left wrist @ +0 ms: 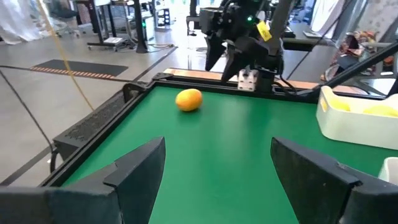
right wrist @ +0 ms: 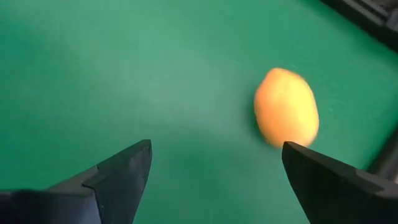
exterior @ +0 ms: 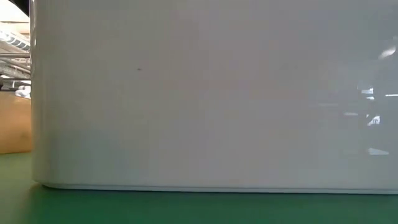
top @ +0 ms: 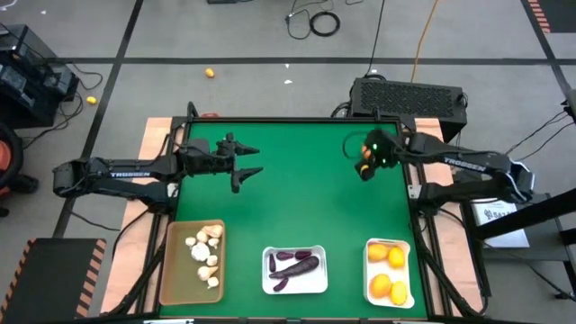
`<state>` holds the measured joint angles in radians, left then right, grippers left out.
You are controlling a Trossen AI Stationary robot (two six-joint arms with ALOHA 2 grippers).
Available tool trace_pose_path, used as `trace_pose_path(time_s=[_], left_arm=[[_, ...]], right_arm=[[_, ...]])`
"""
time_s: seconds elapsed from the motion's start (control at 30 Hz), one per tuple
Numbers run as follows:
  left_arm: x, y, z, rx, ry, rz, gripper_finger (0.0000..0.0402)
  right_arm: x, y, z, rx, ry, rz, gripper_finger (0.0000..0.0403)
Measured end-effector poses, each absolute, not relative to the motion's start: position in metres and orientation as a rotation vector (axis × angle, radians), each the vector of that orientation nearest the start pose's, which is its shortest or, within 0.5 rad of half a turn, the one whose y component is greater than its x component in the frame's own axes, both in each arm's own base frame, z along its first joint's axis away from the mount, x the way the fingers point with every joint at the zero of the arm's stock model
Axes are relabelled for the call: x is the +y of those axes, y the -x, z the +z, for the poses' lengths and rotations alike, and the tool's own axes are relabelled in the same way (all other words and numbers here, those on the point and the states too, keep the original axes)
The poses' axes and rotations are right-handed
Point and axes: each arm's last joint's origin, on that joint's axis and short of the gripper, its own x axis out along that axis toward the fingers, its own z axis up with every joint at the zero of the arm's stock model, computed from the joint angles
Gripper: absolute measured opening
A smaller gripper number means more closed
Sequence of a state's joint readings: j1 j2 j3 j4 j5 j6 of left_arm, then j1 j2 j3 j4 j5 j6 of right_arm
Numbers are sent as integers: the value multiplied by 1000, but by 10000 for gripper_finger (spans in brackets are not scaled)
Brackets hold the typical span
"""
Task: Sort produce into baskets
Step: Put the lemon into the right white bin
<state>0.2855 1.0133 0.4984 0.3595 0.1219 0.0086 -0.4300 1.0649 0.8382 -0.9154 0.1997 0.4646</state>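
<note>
One orange citrus fruit (top: 360, 169) lies loose on the green table at the far right; it also shows in the right wrist view (right wrist: 286, 107) and the left wrist view (left wrist: 189, 99). My right gripper (top: 367, 162) hangs open just above it and does not touch it. My left gripper (top: 247, 173) is open and empty at the far left centre. The tan basket (top: 171, 270) holds whitish bulbs. The middle white basket (top: 267, 274) holds purple pieces. The right white basket (top: 370, 270) holds citrus fruits.
The three baskets stand in a row along the table's near edge. A white basket wall (exterior: 205, 93) fills the low view. Bare green table lies between the two grippers. The table's raised dark rim (left wrist: 106, 118) runs close behind the loose fruit.
</note>
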Motion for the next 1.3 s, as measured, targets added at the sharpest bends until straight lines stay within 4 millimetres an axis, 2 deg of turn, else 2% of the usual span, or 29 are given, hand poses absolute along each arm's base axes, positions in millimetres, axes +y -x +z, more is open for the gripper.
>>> trace_pose_path(time_s=[0.27,0.6,1.0,1.3], left_arm=[[62,-210,244,154,27,179,299],[62,-210,244,154,25,191,299],[72,-207,243,161,26,264,299],[82,-215,232,186,37,295,299]], right_arm=[[-128,-160,239,1026,-481,-846,350],[-171,-159,196,1277,-438,-744,350],[-194,-157,155,1400,-524,-610,348],[-195,-158,154,1400,-520,-603,294]])
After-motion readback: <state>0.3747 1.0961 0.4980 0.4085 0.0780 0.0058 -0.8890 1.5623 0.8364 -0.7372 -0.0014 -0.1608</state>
